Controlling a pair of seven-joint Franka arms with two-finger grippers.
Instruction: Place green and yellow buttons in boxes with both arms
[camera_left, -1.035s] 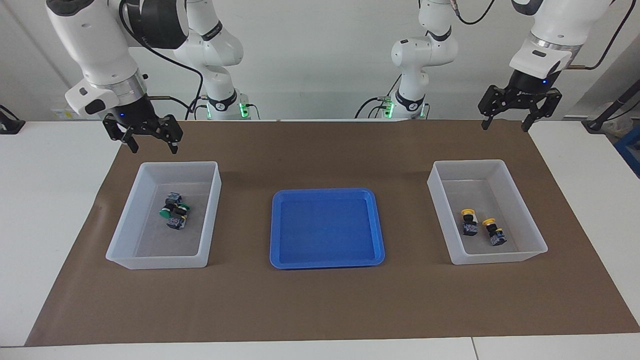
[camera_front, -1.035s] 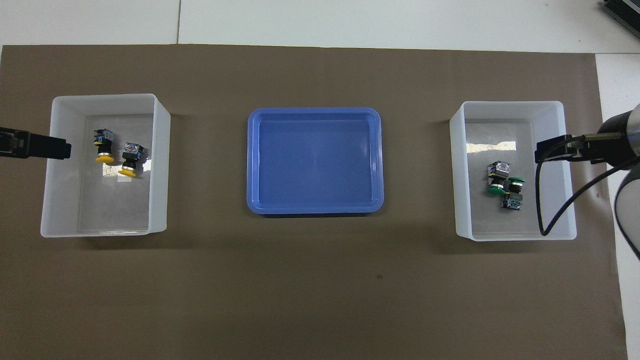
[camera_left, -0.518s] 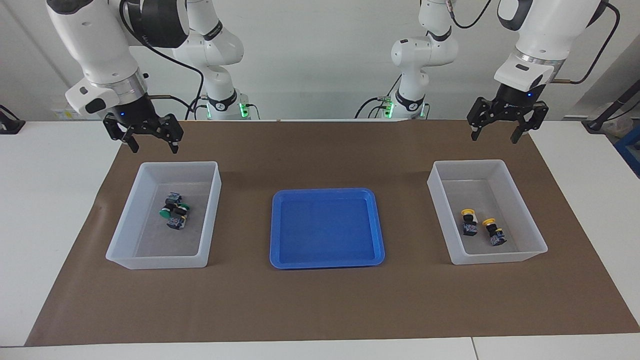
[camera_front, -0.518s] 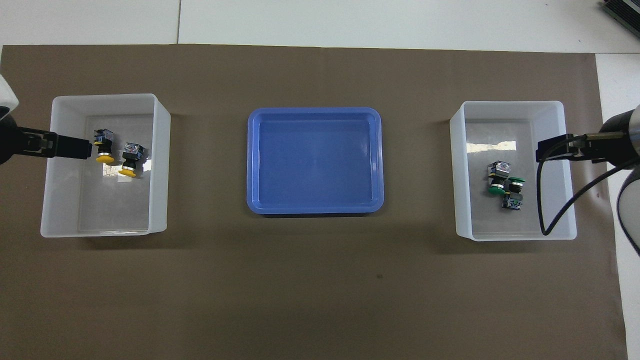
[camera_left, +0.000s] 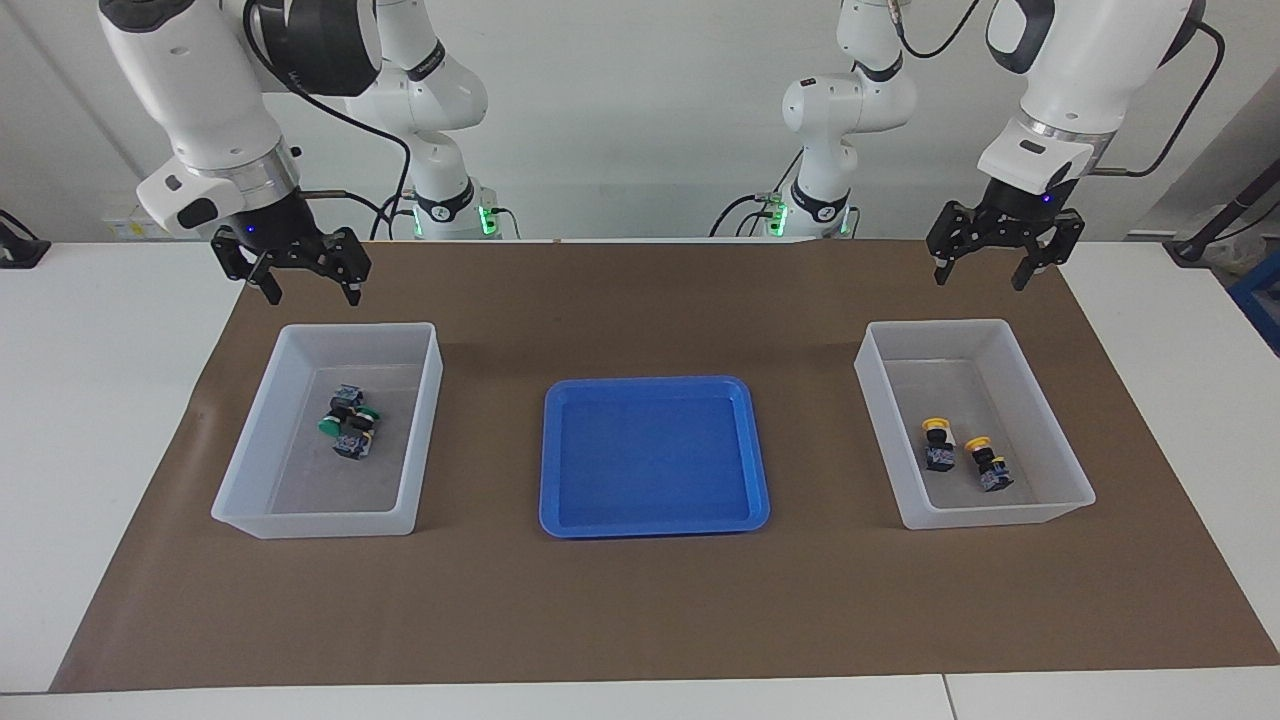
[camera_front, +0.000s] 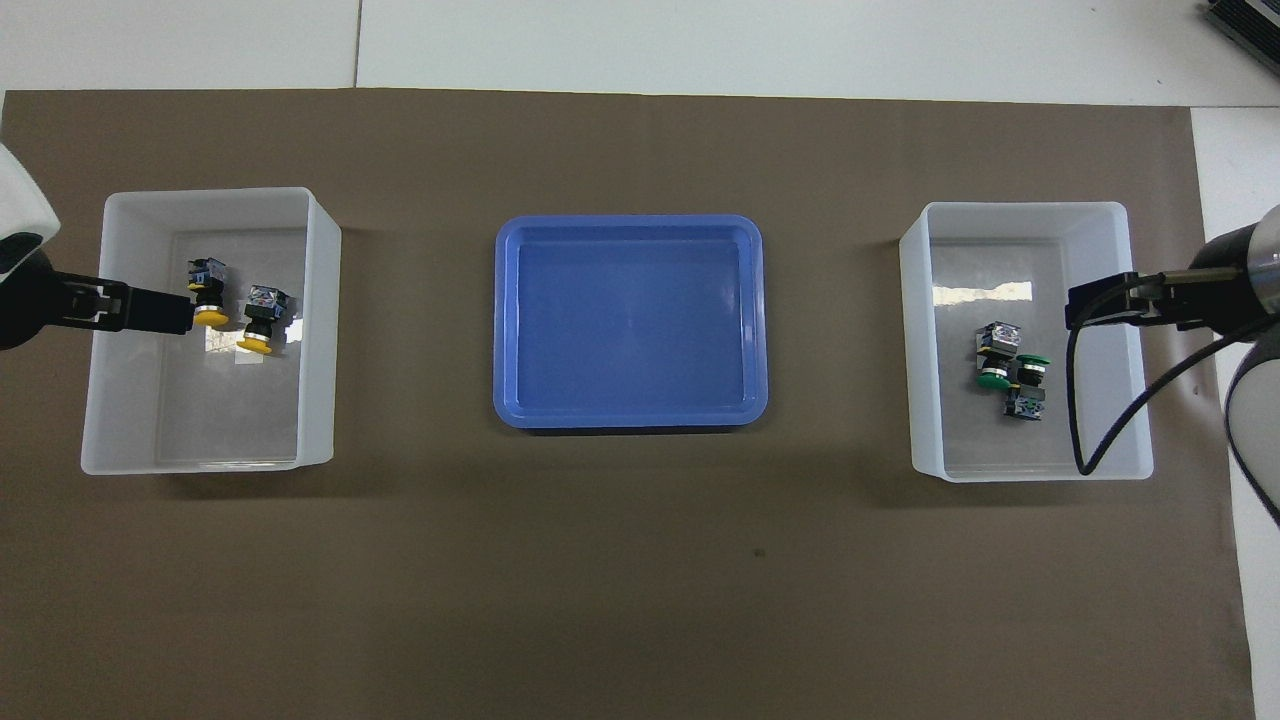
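Two green buttons lie close together in the translucent white box toward the right arm's end; they also show in the overhead view. Two yellow buttons lie side by side in the other box toward the left arm's end, also seen from overhead. My right gripper is open and empty, raised above the robots' end of the green-button box. My left gripper is open and empty, raised above the robots' end of the yellow-button box.
A shallow blue tray with nothing in it lies on the brown mat midway between the two boxes. White table surface surrounds the mat.
The left gripper has moved down a little above the yellow-button box. The right gripper has barely shifted. The buttons have not moved.
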